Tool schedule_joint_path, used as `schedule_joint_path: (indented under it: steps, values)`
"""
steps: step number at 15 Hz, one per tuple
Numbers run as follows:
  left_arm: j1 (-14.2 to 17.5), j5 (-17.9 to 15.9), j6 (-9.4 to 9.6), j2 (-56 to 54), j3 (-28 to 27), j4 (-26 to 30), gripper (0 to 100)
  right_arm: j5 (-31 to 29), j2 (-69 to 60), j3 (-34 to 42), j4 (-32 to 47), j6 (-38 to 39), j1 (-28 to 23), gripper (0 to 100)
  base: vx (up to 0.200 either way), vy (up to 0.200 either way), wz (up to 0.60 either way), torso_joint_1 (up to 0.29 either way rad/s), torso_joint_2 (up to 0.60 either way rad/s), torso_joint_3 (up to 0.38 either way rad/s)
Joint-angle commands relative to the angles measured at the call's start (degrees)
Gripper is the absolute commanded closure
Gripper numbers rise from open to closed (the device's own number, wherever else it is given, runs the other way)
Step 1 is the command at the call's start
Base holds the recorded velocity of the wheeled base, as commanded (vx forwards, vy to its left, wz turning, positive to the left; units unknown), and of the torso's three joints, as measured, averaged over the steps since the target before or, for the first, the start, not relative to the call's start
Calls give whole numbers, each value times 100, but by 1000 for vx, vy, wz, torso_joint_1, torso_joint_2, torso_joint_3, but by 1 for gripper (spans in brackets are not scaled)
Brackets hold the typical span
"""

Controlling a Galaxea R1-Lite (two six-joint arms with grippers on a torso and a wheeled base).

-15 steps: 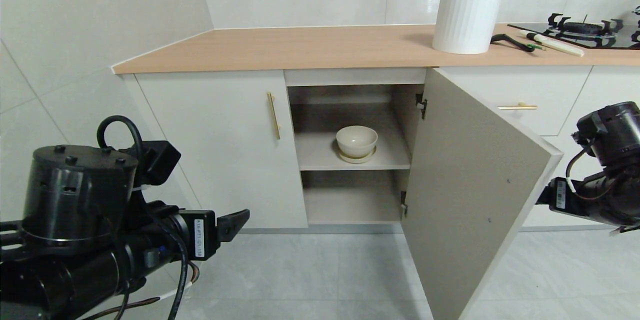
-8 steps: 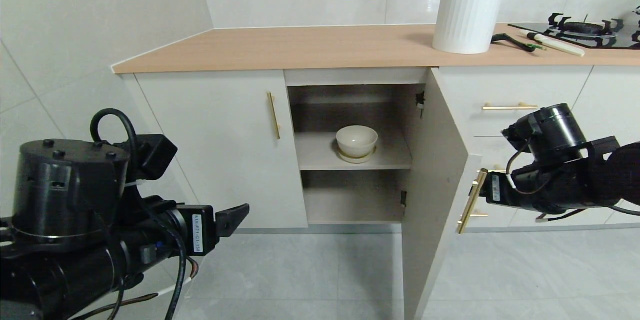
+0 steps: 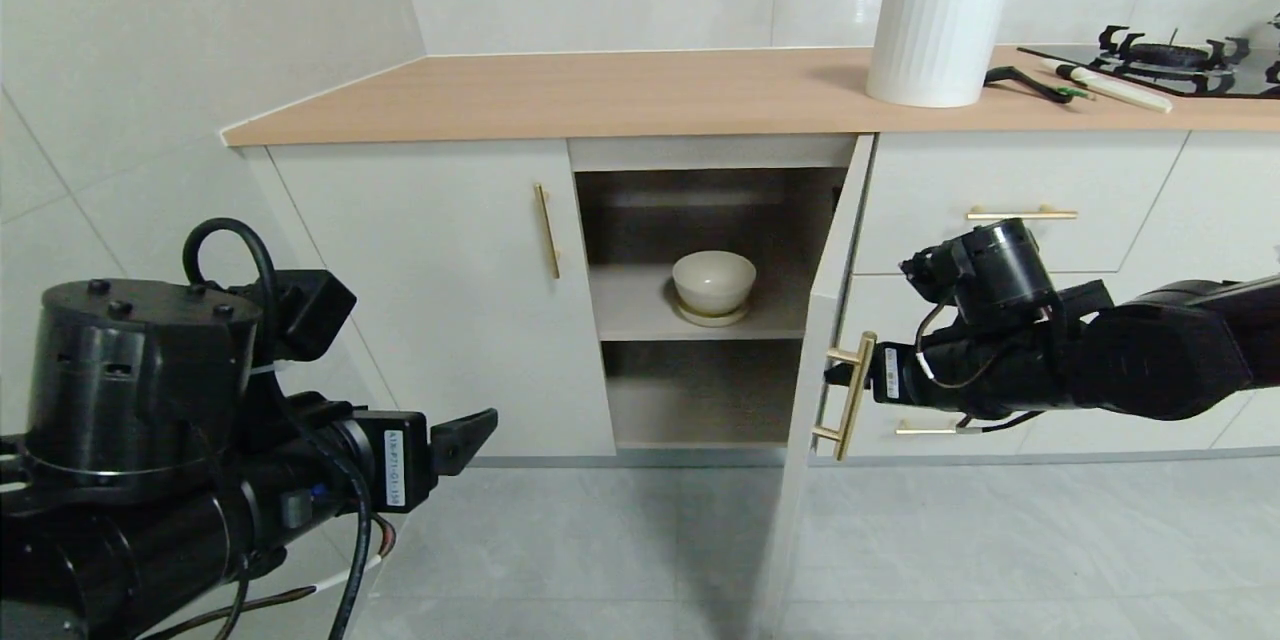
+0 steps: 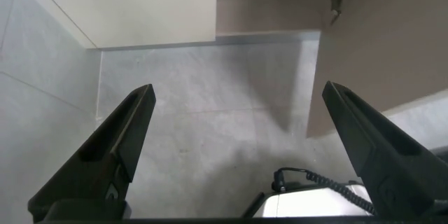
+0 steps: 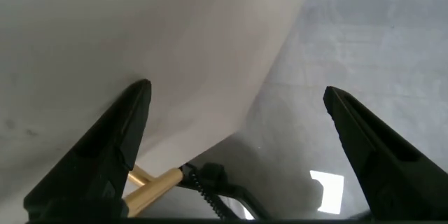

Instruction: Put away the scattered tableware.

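A cream bowl [image 3: 713,280] sits on a small plate [image 3: 712,315] on the middle shelf of the cabinet. The cabinet door [image 3: 815,360] stands about half shut, edge-on in the head view. My right gripper [image 3: 838,376] is at the door's outer face beside its gold handle [image 3: 848,395]. In the right wrist view that gripper [image 5: 238,91] is open, with the door panel [image 5: 140,28] against the left finger and the handle [image 5: 154,185] below. My left gripper [image 3: 468,438] hangs low at the left, away from the cabinet, open [image 4: 238,92] over the floor.
A tall white ribbed container [image 3: 940,15] stands on the wooden countertop [image 3: 600,90], with a black tool [image 3: 1025,82], a white utensil [image 3: 1105,85] and a gas hob [image 3: 1170,55] to its right. Drawers with gold handles [image 3: 1020,214] lie behind my right arm. Grey floor [image 3: 600,540] lies open in front.
My right arm has swung left with the cabinet door, which went from wide open to about half shut. The left arm has barely moved.
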Motion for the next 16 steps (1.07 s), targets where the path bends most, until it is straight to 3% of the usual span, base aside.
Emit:
schedule_joint_path:
  steps: [1, 4, 10, 16]
  values:
    - [-1, 3, -2, 75, 2, -1, 0, 108, 134, 40, -52, 41, 198, 0, 0, 0, 0, 0, 0, 0]
    - [-19, 3, 7, 111, 2, -1, 0, 81, 292, 119, -491, 357, 339, 0, 0, 0, 0, 0, 0, 0]
    - [-19, 3, 7, 102, 2, 16, 0, 81, 283, 119, -509, 375, 339, 0, 0, 0, 0, 0, 0, 0]
    - [-19, 12, 7, 111, 2, 16, 0, 81, 494, 119, -1045, 647, 348, 0, 200, 0, 0, 1, 2, 3]
